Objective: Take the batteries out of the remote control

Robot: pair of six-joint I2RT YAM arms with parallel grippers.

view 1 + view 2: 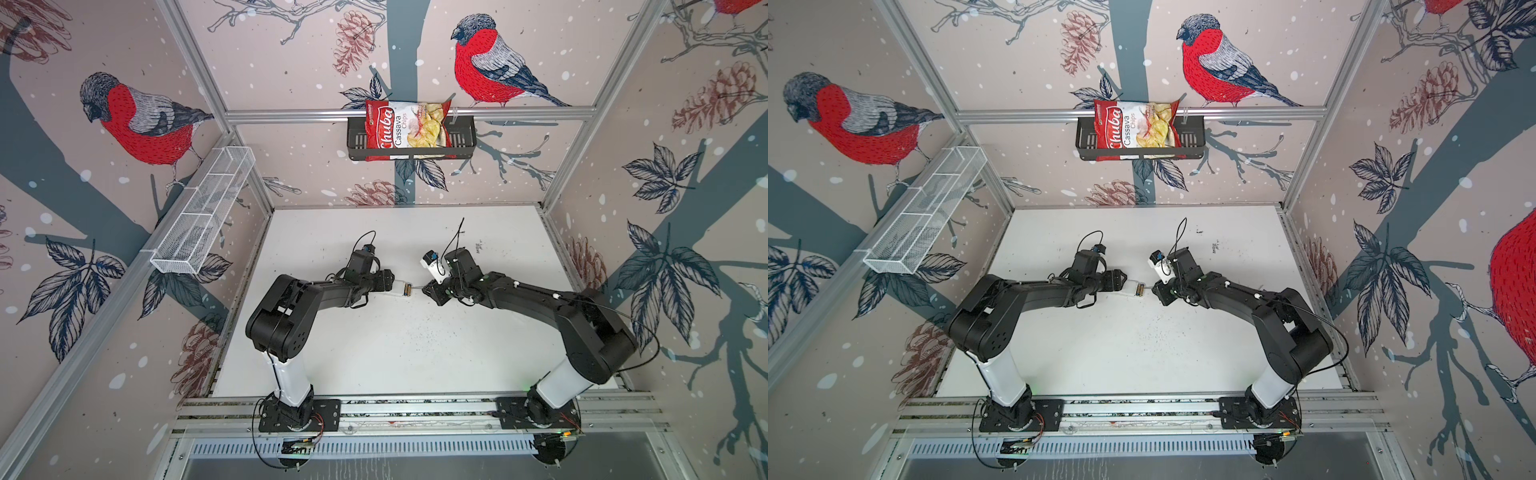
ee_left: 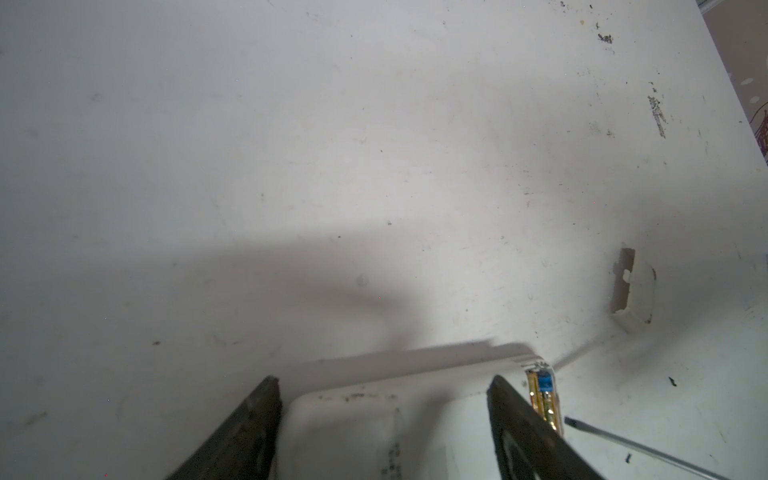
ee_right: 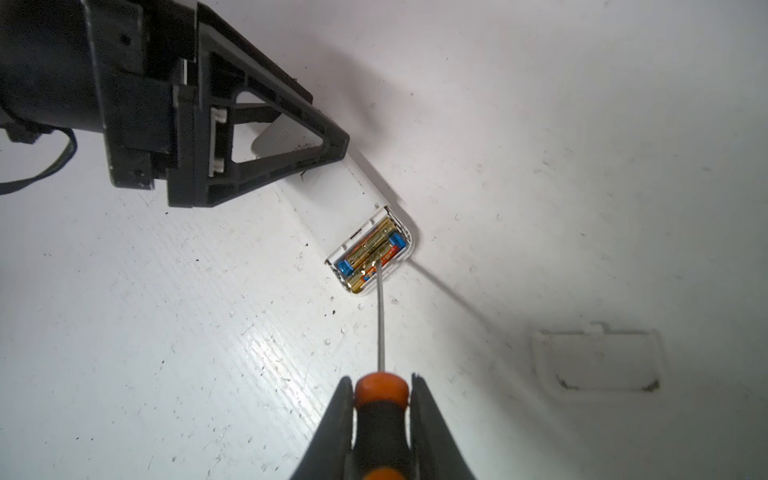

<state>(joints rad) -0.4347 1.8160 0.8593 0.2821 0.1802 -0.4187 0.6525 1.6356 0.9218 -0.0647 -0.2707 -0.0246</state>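
Note:
The white remote control (image 3: 345,191) lies on the table with its battery bay uncovered. Two batteries (image 3: 372,251), gold-banded with orange and blue ends, sit side by side in the bay and also show in the left wrist view (image 2: 544,399). My left gripper (image 2: 384,380) is open at the remote control (image 2: 374,428). In both top views it is open at the remote control (image 1: 401,289) mid-table. My right gripper (image 3: 381,379) is shut on the orange-and-black screwdriver (image 3: 380,415). The screwdriver's thin shaft points at the bay, its tip just short of the batteries.
The detached white battery cover (image 3: 598,357) lies on the table beside the remote control. A chips bag (image 1: 409,124) sits in a black basket on the back wall. A white wire basket (image 1: 203,212) hangs on the left wall.

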